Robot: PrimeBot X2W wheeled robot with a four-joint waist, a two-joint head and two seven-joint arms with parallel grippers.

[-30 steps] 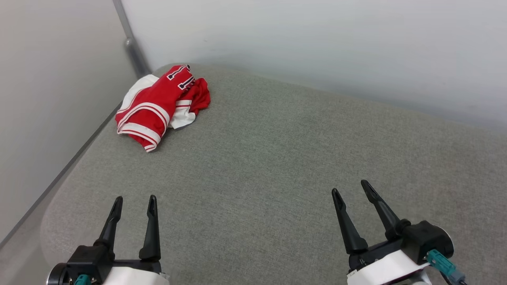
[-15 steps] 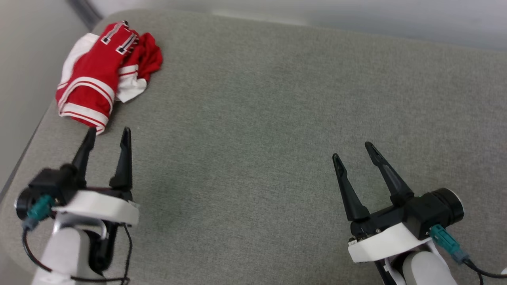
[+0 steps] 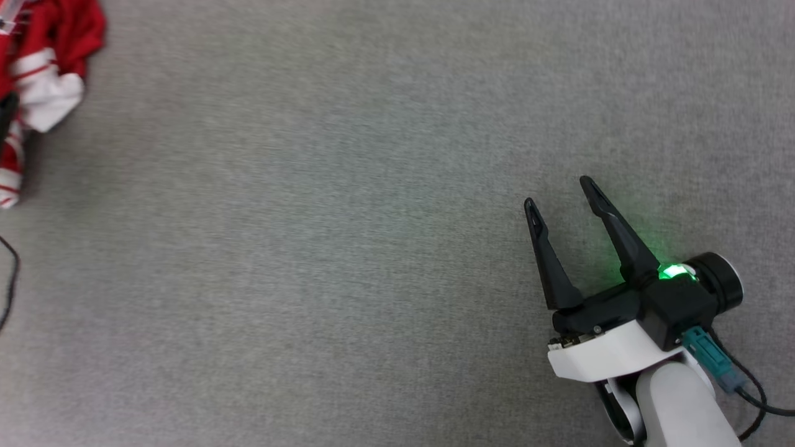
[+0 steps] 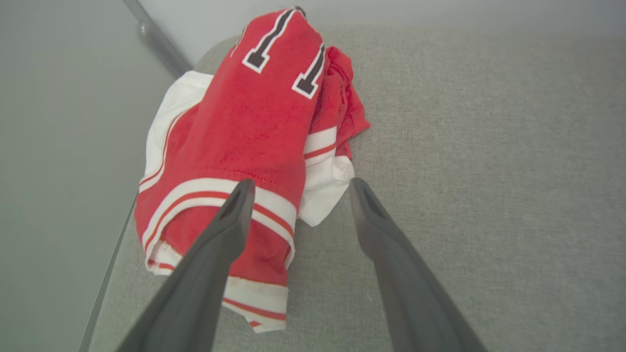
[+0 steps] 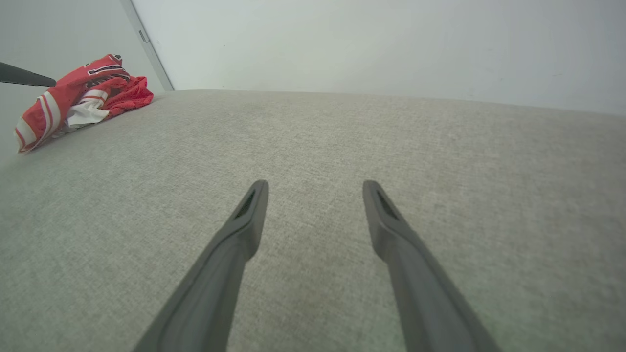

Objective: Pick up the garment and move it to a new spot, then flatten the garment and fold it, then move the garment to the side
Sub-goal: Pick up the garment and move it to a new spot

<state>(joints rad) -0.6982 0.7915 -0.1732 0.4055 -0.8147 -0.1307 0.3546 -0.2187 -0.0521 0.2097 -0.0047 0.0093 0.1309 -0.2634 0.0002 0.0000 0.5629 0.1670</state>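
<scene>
The garment (image 4: pixel 244 122) is a red jersey with white sleeves, striped trim and black lettering, lying crumpled in the far left corner of the grey fabric surface (image 3: pixel 372 248). My left gripper (image 4: pixel 301 183) is open just above the garment's near end: one finger over the striped hem, the other beside the white sleeve. Nothing is gripped. In the head view the garment (image 3: pixel 43 68) shows at the top left edge. My right gripper (image 3: pixel 559 193) is open and empty over bare surface at the lower right, far from the garment (image 5: pixel 78 98).
Pale walls meet behind the garment at a grey metal post (image 4: pixel 156 41). The surface's left edge (image 4: pixel 112 254) runs close beside the garment. A tip of the left gripper's finger (image 5: pixel 24 77) pokes in at the far left of the right wrist view.
The head camera has swung down and to the right. My left gripper has advanced up to the garment's near end. The right gripper has come down closer to the surface. Both stay open.
</scene>
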